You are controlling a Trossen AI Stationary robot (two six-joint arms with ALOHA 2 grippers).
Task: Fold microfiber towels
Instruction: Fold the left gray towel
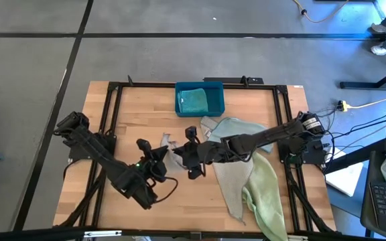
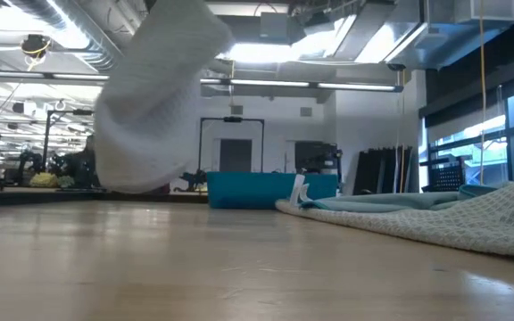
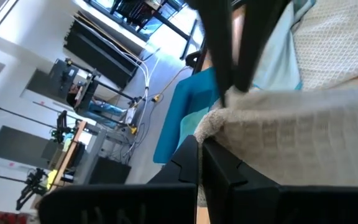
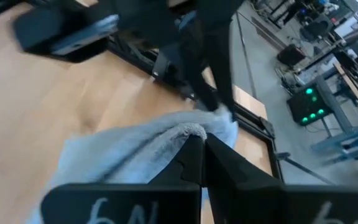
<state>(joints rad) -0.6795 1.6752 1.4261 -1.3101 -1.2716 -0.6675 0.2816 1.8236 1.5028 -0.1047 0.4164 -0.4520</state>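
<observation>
Two grippers pinched shut on one pale grey towel at your table's centre; other towels lie to the right.

Your inventory, largest first: wooden table (image 1: 146, 107); right arm (image 1: 260, 139) reaching in over a heap of loose cloths, with a pale green towel (image 1: 263, 194) draped toward the front edge, a grey-beige towel (image 1: 230, 177) beneath it, and a pale blue towel (image 1: 236, 127) behind; teal-blue bin (image 1: 214, 100) at the back edge, a teal towel (image 1: 194, 101) inside it. Smallest item: the pale grey towel (image 1: 171, 148), lifted between both grippers. Your left gripper (image 1: 156, 161) has its fingers closed on one edge; your right gripper (image 1: 189, 155) has its fingers closed on the opposite edge.
</observation>
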